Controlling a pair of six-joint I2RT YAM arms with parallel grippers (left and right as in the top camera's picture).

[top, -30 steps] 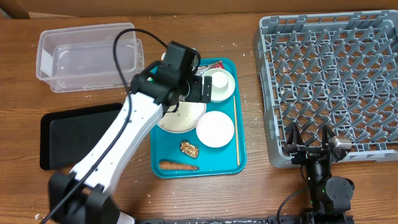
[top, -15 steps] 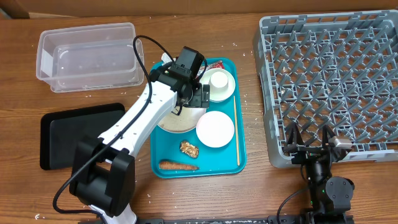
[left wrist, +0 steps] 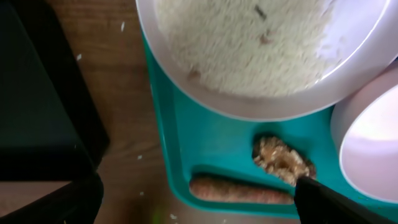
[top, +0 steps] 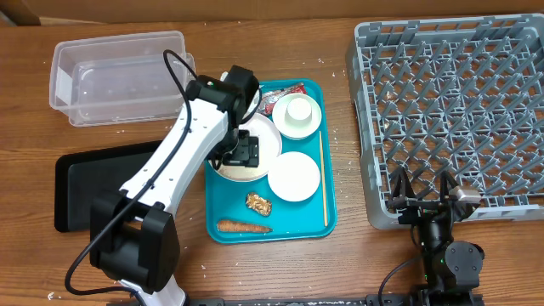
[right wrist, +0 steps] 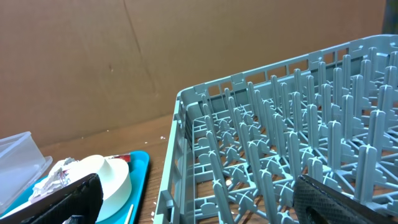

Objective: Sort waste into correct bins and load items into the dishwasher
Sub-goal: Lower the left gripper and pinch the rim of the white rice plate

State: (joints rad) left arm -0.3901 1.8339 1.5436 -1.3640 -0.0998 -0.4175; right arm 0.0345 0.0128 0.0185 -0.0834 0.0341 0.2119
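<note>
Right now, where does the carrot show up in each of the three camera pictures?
Overhead: the carrot lies in the lower middle, along the near edge of the teal tray.
Left wrist: the carrot runs along the bottom middle, just below the brown food lump.
Right wrist: not in it.
Shared landmark: the teal tray, whose corner shows at the bottom left of the right wrist picture.

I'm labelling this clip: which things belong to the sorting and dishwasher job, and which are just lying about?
Job: carrot, brown food lump, red wrapper, rice plate, bowl, cup, clear tub, black tray, dish rack.
Lying about: teal tray, thin wooden stick.
</note>
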